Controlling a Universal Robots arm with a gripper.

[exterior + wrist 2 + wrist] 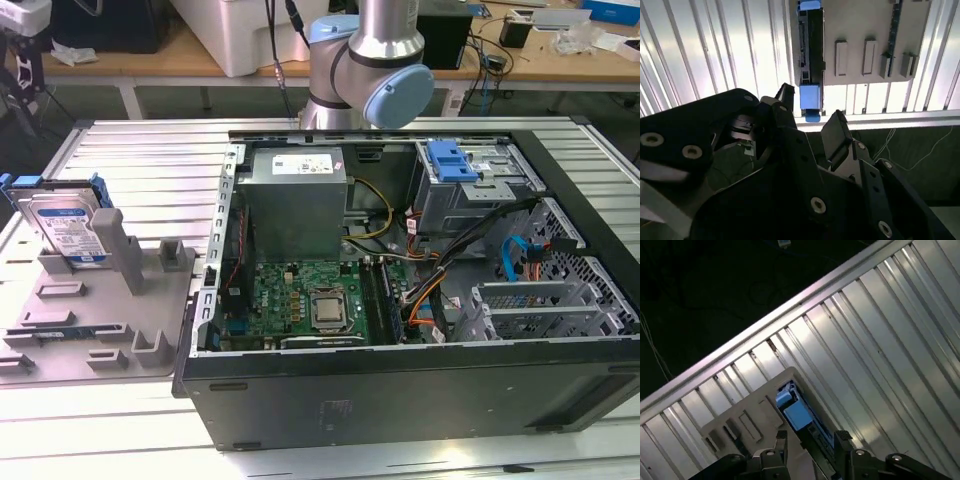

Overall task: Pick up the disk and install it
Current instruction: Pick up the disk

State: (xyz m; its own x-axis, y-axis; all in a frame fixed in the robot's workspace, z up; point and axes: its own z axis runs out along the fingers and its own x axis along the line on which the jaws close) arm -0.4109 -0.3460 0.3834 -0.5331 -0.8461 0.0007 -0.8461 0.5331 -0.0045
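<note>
The disk (68, 226) is a silver drive with a white-and-blue label in a blue carrier. It stands on edge, leaning in the grey holder tray (100, 320) at the exterior view's left. In the second wrist view the disk (810, 55) shows edge-on, well beyond my gripper (810, 114). The black fingers (836, 131) are spread apart with nothing between them. In the first wrist view my gripper (811, 440) hangs above the disk's blue carrier end (796, 412) and the grey tray (747, 415), not touching either.
The open computer case (400, 400) lies on the ribbed metal table (150, 150) at the exterior view's right, with a grey drive cage and blue latch (450, 160), power-supply box (295, 200) and motherboard (310, 300). The arm's base (370, 60) rises behind the case.
</note>
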